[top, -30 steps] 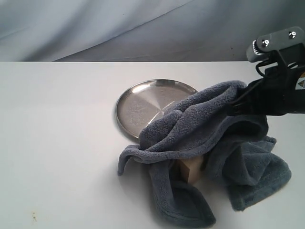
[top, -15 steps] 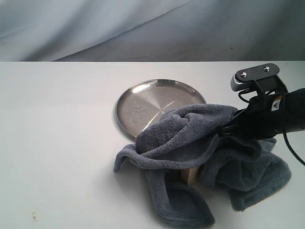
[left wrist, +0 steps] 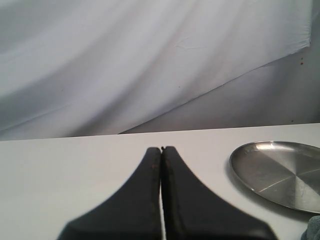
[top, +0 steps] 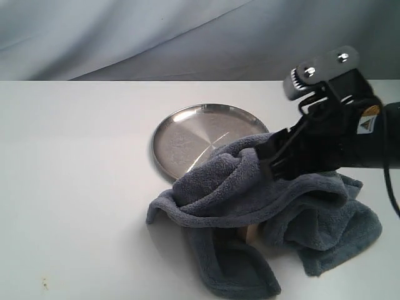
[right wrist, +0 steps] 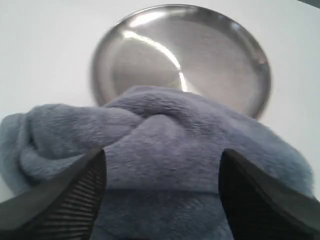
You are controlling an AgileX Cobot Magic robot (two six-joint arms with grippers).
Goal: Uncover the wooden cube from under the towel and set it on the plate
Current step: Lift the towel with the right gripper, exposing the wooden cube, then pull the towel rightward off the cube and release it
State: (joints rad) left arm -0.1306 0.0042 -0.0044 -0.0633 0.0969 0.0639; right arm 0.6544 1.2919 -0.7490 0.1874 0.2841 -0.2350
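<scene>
My right pincer (right wrist: pixel 162 152), black with ribbed pads, is released, its jaws apart above a fold in the thick, fluffy slate-blue towel (top: pixel 262 200) right of centre. The crumpled towel overlaps the round, shiny metal plate (top: pixel 187 137). A pale sliver of the wooden cube (top: pixel 252 233) shows beneath the towel, lower centre. My left pincer (left wrist: pixel 161 149) is clenched.

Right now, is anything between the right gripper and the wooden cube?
Yes. The towel lies heaped over the wooden cube, leaving only a sliver showing, and the right gripper is in the air above that heap. It also overlaps the plate.
</scene>
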